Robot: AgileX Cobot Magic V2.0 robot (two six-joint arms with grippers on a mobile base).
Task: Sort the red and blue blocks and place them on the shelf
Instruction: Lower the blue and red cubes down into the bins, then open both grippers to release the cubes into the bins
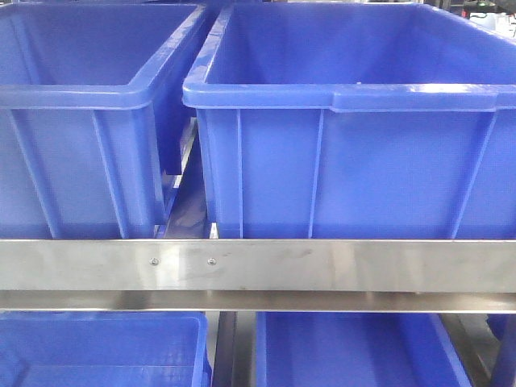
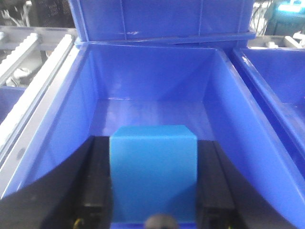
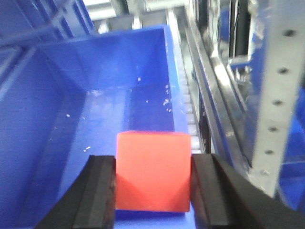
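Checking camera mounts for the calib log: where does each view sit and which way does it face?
Exterior front: faces the shelf rail and blue bins head-on; no robot body shows.
Left wrist: behind the left gripper, looking down into a bin; jaws hold the blue block.
Right wrist: behind the right gripper, over a bin; jaws hold the red block.
Shared: blue bins in every view.

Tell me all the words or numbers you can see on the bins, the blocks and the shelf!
There are none to read.
Blue block, held in the left gripper: plain faces.
Red block, held in the right gripper: plain faces.
Bins: bare blue plastic, no label.
Shelf rail: bare steel, just two screws.
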